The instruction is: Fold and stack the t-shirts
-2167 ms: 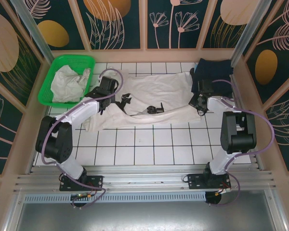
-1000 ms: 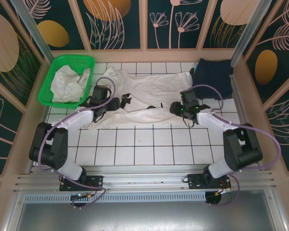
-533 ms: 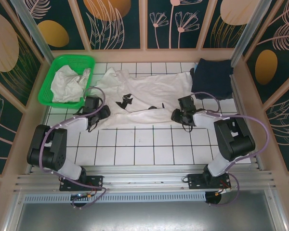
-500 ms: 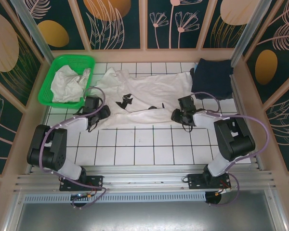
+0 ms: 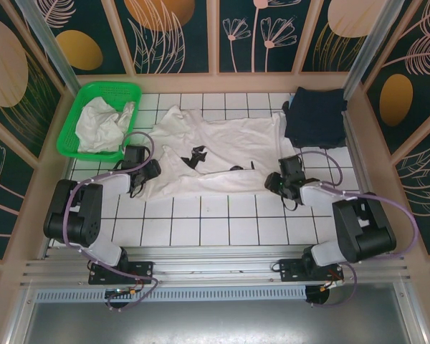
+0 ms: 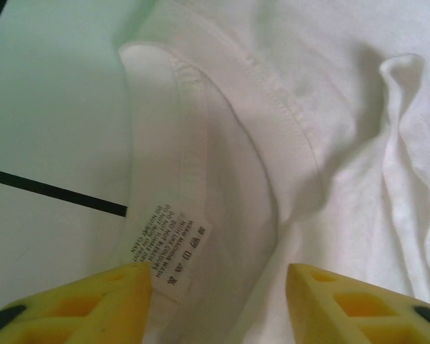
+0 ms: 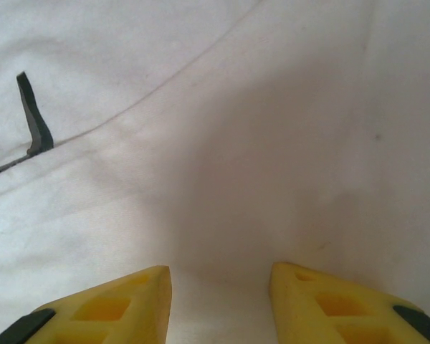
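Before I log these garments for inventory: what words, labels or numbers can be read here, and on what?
Care label sewn into the white t-shirt: several lines of small print, too blurred to read.
No other text is legible.

Care label (image 6: 178,252) inside the collar of the white t-shirt (image 6: 330,143): lines of tiny dark print, row of laundry symbols. Wording too small to read.

Green mesh basket (image 5: 70,120) at the far-left corner of the white tiled table (image 5: 215,222); dark floral wall panels (image 5: 179,43) around.
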Controlling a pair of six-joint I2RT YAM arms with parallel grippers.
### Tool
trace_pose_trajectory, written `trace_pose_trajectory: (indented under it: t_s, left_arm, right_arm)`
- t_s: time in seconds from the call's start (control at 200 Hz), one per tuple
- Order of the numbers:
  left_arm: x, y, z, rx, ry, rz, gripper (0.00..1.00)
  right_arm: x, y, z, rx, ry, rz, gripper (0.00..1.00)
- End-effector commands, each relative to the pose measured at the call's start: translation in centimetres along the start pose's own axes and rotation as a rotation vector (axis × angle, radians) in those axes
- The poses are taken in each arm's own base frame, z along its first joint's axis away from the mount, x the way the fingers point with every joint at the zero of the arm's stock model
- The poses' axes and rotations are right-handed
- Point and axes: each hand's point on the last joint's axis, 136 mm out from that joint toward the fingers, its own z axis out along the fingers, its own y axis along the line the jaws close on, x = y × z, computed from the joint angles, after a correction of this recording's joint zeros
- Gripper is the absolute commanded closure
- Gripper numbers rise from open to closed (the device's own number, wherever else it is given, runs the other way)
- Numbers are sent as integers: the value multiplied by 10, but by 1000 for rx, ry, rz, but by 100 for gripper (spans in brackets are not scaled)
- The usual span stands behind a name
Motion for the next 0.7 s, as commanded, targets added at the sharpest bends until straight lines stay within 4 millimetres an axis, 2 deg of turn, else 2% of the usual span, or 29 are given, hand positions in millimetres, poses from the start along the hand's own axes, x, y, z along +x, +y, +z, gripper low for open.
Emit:
trace_pose_trajectory:
  t_s: [0.0, 0.18, 0.235, 0.31, 0.365, 0.46, 0.535, 0.696]
  left_arm:
    - [-12, -8, -1, 9, 7, 16, 54]
    - [-23, -56, -32, 74, -92, 73, 47]
    - [-17, -71, -38, 121, -83, 81, 49]
    - [1, -88, -44, 185, -55, 98, 50]
    - [19, -94, -45, 201, -27, 108, 48]
    - [40, -89, -46, 214, -1, 74, 44]
    - [45, -92, -46, 250, 4, 64, 42]
    - [52, -114, -38, 290, 39, 95, 47]
  right_arm:
    - [27, -24, -16, 71, 49, 36, 58]
    - [5, -8, -34, -6, -47, 38, 57]
    - [1, -5, -35, -8, -54, 30, 57]
    - [-4, -3, -33, -4, -58, 19, 57]
    - [-6, -2, -31, 1, -54, 14, 57]
    - [-8, 2, -27, -8, -49, 15, 57]
    - [-5, 7, -21, -41, -35, 15, 56]
    - [-4, 5, -14, -18, -22, 11, 56]
